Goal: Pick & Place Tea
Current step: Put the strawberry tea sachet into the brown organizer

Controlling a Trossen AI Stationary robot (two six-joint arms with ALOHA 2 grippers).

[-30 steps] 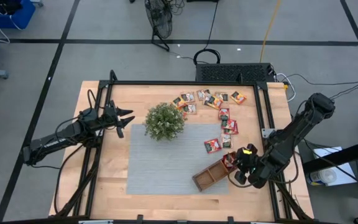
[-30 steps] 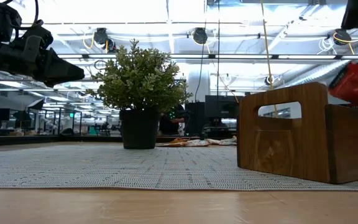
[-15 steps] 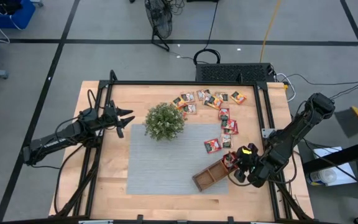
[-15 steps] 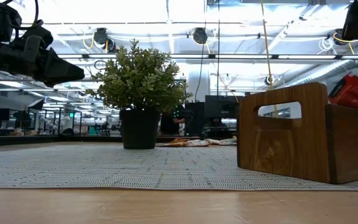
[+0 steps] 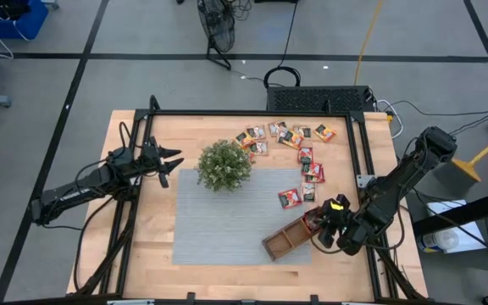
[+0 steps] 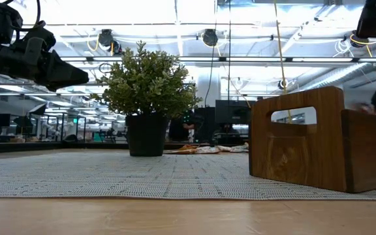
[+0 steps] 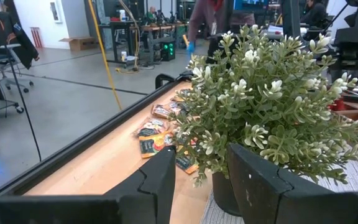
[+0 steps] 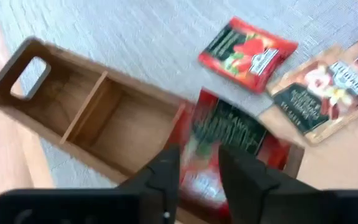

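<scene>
Two arms at one wooden bench (image 5: 155, 246). Right gripper (image 5: 322, 222) hangs over the end compartment of the wooden tray (image 5: 282, 240), jaws parted a little with nothing between them; a red sachet (image 8: 229, 146) lies just beyond them in that compartment, its print blurred. Remaining tea (image 5: 285, 134) is strewn along the far right of the bench, with a few sachets trailing toward the tray; one red sachet (image 5: 290, 197) lies on the grey mat (image 5: 219, 224). Potted plant (image 5: 224, 164) stands at the mat's far left corner. Left gripper (image 5: 169, 161) waits beside the plant, jaws apart and empty.
</scene>
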